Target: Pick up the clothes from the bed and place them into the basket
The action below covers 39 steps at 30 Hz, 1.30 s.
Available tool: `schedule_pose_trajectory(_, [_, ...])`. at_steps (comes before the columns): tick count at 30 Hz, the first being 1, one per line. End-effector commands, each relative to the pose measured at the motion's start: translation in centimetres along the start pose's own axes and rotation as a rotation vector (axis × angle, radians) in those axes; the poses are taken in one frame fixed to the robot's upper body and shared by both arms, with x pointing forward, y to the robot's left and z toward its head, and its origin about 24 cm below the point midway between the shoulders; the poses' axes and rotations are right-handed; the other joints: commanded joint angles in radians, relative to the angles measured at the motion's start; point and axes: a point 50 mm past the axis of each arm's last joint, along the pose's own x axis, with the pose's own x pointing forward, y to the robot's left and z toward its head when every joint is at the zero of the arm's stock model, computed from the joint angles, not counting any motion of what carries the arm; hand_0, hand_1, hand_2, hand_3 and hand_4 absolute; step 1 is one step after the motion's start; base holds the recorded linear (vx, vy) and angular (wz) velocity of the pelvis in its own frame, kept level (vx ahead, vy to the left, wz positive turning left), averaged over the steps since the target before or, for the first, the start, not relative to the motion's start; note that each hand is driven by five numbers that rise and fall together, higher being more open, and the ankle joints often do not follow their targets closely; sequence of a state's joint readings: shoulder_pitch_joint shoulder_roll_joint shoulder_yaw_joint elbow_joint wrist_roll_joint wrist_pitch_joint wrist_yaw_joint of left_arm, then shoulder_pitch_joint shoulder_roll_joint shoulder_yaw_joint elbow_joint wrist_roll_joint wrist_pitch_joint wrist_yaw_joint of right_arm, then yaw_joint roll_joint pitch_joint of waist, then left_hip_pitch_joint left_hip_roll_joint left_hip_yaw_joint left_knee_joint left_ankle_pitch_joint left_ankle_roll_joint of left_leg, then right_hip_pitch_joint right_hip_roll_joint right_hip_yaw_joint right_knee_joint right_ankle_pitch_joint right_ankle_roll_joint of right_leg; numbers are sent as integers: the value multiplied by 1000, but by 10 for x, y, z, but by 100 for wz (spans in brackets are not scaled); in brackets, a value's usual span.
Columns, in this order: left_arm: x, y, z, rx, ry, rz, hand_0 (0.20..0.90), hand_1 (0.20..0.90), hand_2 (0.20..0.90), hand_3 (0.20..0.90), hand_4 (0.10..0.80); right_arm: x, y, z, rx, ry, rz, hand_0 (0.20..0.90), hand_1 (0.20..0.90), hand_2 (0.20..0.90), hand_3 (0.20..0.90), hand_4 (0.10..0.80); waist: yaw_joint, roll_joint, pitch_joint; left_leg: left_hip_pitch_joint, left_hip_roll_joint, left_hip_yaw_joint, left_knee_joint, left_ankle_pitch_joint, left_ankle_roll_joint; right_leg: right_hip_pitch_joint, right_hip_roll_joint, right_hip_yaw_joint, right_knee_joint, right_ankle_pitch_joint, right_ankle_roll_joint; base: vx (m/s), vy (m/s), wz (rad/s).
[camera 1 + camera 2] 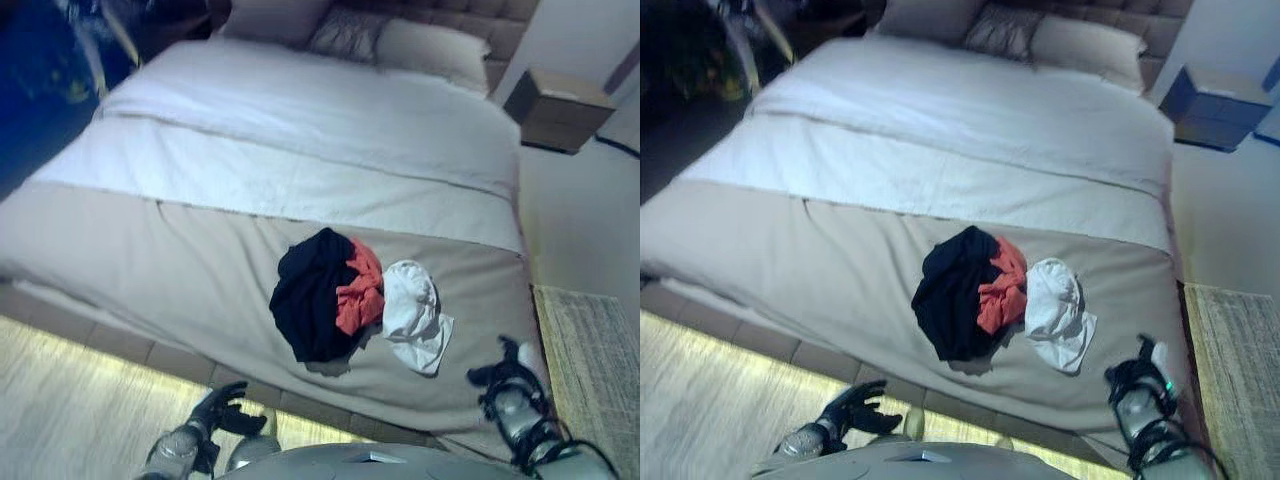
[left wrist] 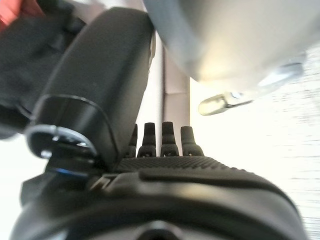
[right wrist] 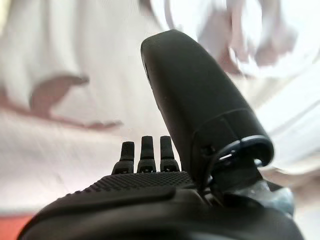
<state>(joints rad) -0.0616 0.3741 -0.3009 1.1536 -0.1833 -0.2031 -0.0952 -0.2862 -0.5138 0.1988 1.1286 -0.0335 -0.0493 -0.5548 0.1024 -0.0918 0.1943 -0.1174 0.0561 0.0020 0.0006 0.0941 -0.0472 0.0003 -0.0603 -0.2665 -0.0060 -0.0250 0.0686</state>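
A small pile of clothes lies on the beige blanket near the foot of the bed [image 1: 180, 270]: a black garment [image 1: 312, 295], a red one [image 1: 358, 288] bunched on its right side, and a white one [image 1: 410, 312] next to that. My right hand [image 1: 503, 378] hovers over the bed's near right corner, a little right of the white garment, its fingers relaxed and empty. Low by the bed's front edge, over the floor, my left hand [image 1: 224, 410] hangs open and holds nothing. No basket shows in any view.
Pillows [image 1: 430, 50] lie at the head of the bed, against a padded headboard. A wooden nightstand [image 1: 556, 108] stands at the far right. A woven rug [image 1: 592, 370] covers the floor right of the bed. A pale streaked rug runs along the bed's front.
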Motion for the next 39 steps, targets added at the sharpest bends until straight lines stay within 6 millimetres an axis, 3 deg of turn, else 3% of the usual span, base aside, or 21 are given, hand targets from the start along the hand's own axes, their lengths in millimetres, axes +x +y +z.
schedule_pose_trajectory(1, [0,7,7,13,-30,18,900,900,900,900,800,24,-53,101,52,-376,-188,900,900,900,900,800,43,43,96,-52,-15,51,115,-109,46,-127,-36,-18,175,11,2,-102,28,22])
schedule_pose_trajectory(7, [6,11,36,-48,-138,21,900,900,900,900,800,33,-90,153,127,-535,-138,900,900,900,900,800,69,77,165,-198,-28,27,243,-113,42,-238,-66,-42,280,-15,-25,-47,7,9])
schedule_pose_trajectory(8, [6,10,37,-49,-139,20,900,900,900,900,800,33,-90,154,130,-539,-135,900,900,900,900,800,70,78,166,-202,-29,26,246,-113,42,-240,-67,-43,281,-16,-25,-58,-11,9])
schedule_pose_trajectory(10, [8,13,59,-57,-211,7,900,900,900,900,800,38,-113,171,116,-537,-187,900,900,900,900,800,84,98,194,-290,-42,18,314,-110,38,-308,-90,-62,326,-18,-38,-70,-9,12])
schedule_pose_trajectory(11, [8,13,60,-57,-214,6,900,900,900,900,800,38,-114,171,115,-533,-190,900,900,900,900,800,84,99,193,-294,-42,18,318,-110,38,-311,-90,-63,328,-18,-38,-55,1,17])
schedule_pose_trajectory(13, [9,12,74,-69,-266,-5,900,900,900,900,800,50,-141,171,108,-383,-290,900,900,900,900,800,99,133,213,-375,-46,10,398,-143,35,-399,-111,-60,428,-62,-43,-24,24,23])
schedule_pose_trajectory(15, [8,13,80,-83,-295,4,900,900,900,900,800,53,-155,171,72,-313,-360,900,900,900,900,800,102,158,223,-433,-54,11,445,-148,43,-464,-128,-61,489,-76,-50,-65,52,24])
schedule_pose_trajectory(22, [2,24,75,-131,-286,56,900,900,900,900,800,57,-180,165,-20,-143,-416,900,900,900,900,800,101,225,249,-583,-59,28,563,-155,73,-652,-183,-14,688,-123,-66,-39,38,3])
schedule_pose_trajectory(25, [-1,26,69,-149,-275,54,900,900,900,900,800,59,-192,166,-49,-116,-380,900,900,900,900,800,94,261,256,-604,-52,48,568,-146,73,-696,-184,11,723,-139,-78,-26,101,1])
schedule_pose_trajectory(29, [-3,25,63,-156,-279,39,900,900,900,900,800,57,-205,170,-44,-141,-455,900,900,900,900,800,86,283,257,-572,-45,63,530,-128,63,-678,-164,20,702,-146,-87,-11,59,-2])
schedule_pose_trajectory(39, [-9,21,52,-158,-279,-3,900,900,900,900,800,47,-223,192,97,-376,-514,900,900,900,900,800,52,271,243,-433,-33,86,422,-100,17,-512,-113,2,531,-112,-83,42,25,-10])
